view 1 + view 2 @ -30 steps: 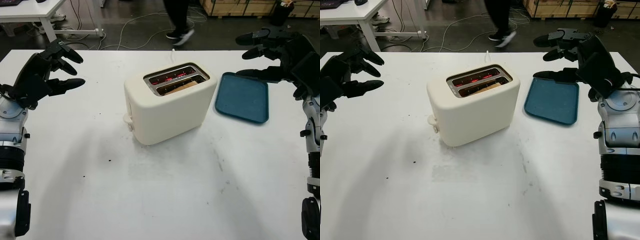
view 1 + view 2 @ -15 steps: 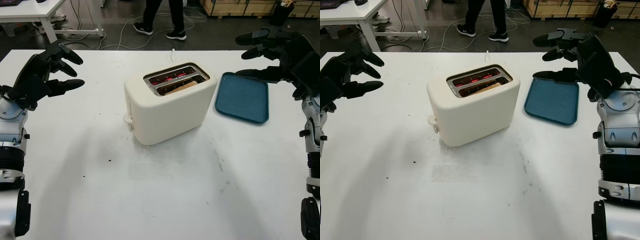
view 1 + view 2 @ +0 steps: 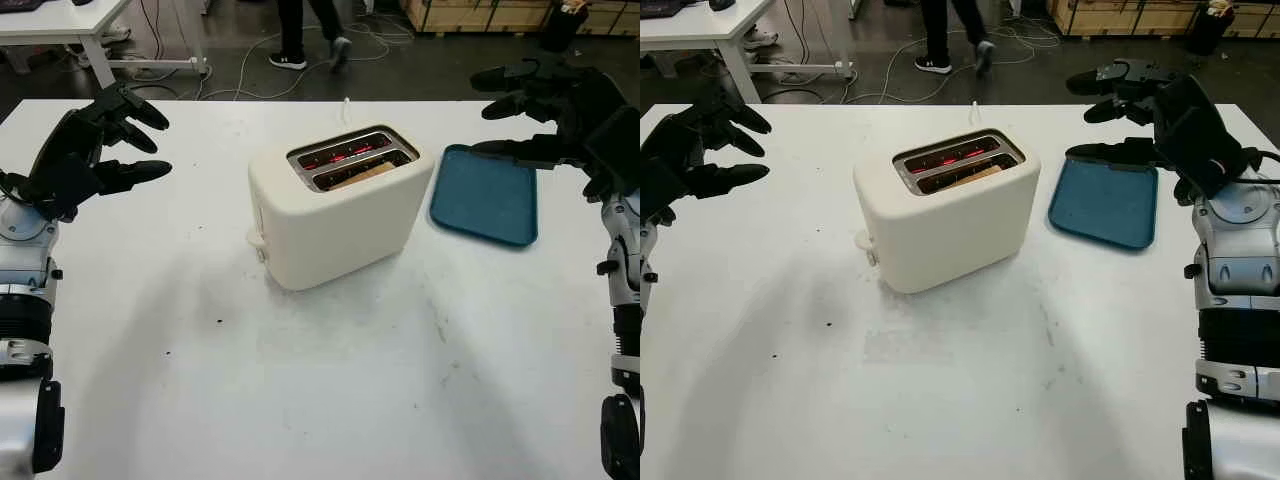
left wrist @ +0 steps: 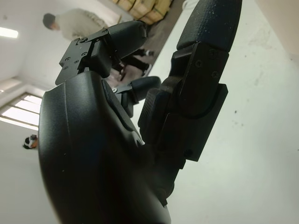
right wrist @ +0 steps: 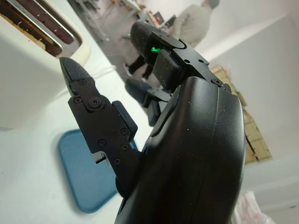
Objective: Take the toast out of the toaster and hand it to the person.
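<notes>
A cream two-slot toaster (image 3: 335,210) stands mid-table, its far slot glowing red. A brown slice of toast (image 3: 362,174) sits low in the near slot. My left hand (image 3: 95,145) is raised above the table's left side, open, well apart from the toaster. My right hand (image 3: 545,110) hovers open over the far end of the blue tray (image 3: 485,195), to the right of the toaster. A person (image 3: 305,30) walks on the floor beyond the table; their legs and shoes show.
The blue tray lies flat right of the toaster. The toaster's white cord (image 3: 347,105) runs off the table's far edge. Cables lie on the floor behind, a white desk (image 3: 70,25) stands far left, wooden crates (image 3: 470,15) far right.
The person behind the table has walked leftward. Both hands and the toaster have barely moved.
</notes>
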Robot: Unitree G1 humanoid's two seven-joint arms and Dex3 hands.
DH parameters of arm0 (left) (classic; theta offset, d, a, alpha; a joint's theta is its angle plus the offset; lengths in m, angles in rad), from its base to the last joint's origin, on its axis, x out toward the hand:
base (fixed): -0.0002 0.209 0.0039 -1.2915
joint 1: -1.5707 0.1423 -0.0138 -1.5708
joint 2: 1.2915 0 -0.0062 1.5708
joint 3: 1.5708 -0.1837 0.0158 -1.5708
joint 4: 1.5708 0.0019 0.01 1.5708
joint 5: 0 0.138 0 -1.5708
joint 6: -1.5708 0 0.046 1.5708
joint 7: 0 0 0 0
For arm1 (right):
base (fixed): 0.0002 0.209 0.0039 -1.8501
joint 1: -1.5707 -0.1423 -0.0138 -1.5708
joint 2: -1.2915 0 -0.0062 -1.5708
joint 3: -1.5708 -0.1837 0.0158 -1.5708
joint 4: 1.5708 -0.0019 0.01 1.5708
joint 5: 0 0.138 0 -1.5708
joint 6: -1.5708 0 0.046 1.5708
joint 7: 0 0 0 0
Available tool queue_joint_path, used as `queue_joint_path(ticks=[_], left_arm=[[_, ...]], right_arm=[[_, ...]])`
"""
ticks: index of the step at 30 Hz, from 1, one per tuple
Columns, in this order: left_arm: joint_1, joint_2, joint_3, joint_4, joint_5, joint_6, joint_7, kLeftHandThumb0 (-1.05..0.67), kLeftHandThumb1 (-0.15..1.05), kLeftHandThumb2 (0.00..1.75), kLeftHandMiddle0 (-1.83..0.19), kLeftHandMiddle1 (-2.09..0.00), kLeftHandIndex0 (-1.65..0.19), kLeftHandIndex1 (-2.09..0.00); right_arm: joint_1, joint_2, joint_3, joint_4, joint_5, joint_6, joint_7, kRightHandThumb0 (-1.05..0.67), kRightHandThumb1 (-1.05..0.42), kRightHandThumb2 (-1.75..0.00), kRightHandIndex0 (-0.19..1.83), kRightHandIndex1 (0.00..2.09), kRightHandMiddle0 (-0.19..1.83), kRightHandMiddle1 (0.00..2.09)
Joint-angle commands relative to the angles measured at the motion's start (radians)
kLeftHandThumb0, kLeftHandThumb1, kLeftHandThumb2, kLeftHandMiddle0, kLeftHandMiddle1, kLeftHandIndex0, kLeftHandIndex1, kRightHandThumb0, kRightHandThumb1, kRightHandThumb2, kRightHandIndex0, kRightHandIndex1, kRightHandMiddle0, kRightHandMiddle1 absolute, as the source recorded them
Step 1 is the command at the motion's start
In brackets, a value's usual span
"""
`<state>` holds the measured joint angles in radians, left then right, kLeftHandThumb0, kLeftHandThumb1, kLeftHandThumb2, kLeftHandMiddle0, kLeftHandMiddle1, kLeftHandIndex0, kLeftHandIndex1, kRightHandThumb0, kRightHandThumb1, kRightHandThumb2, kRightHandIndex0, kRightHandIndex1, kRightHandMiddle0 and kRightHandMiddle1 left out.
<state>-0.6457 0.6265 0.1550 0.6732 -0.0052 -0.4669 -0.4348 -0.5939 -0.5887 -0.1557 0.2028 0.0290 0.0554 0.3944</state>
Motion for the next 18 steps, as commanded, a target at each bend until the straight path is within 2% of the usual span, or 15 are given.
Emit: queue_joint_path(ticks=[1, 18], left_arm=[[-0.002, 0.004, 0.003, -0.007, -0.002, -0.008, 0.011, -1.05, 0.92, 0.01, -0.23, -1.52, -0.18, -1.43], [-0.01, -0.002, 0.005, 0.006, -0.016, -0.013, 0.0, -1.05, 0.92, 0.02, -0.25, -1.49, -0.2, -1.4]], right_arm=[[-0.007, 0.008, -0.012, -0.006, 0.015, 0.01, -0.008, -0.13, -0.66, -0.01, 0.31, 1.08, 0.63, 0.4], [-0.023, 0.006, -0.004, -0.013, 0.015, 0.011, -0.01, -0.11, -0.64, 0.0, 0.33, 1.09, 0.64, 0.42]])
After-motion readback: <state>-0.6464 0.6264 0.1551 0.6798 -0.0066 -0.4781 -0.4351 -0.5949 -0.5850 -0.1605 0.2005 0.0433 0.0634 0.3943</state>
